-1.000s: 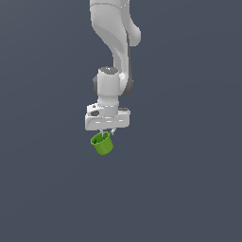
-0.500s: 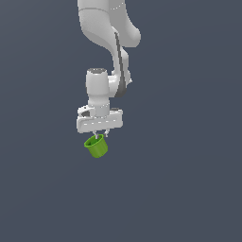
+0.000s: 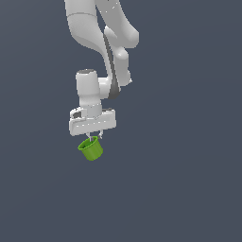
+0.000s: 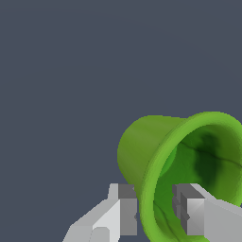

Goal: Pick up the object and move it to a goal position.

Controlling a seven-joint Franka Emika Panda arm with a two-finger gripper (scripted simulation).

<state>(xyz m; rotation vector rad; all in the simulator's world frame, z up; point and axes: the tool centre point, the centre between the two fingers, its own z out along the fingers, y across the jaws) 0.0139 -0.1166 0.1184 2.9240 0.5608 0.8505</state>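
The white arm (image 3: 101,42) reaches down from the top of the exterior view, and its gripper (image 3: 94,137) hangs in the middle of a plain dark grey-blue backdrop (image 3: 189,179). A small bright green cup (image 3: 90,148) hangs just below the gripper's white body, tilted, with its rimmed mouth turned up toward the gripper and its narrower base pointing down and toward the exterior view's right. In the wrist view the two fingers (image 4: 123,208) pinch the cup's (image 4: 156,151) rim: one grey pad sits against the outer wall, the other sits inside the mouth, and the green rim runs through the narrow gap between them. The cup is held clear of any surface, with only the flat backdrop (image 4: 56,71) around and beneath it. No other thing shows near the cup or the arm, and nothing lies between the cup and the rest of the open space in either view.
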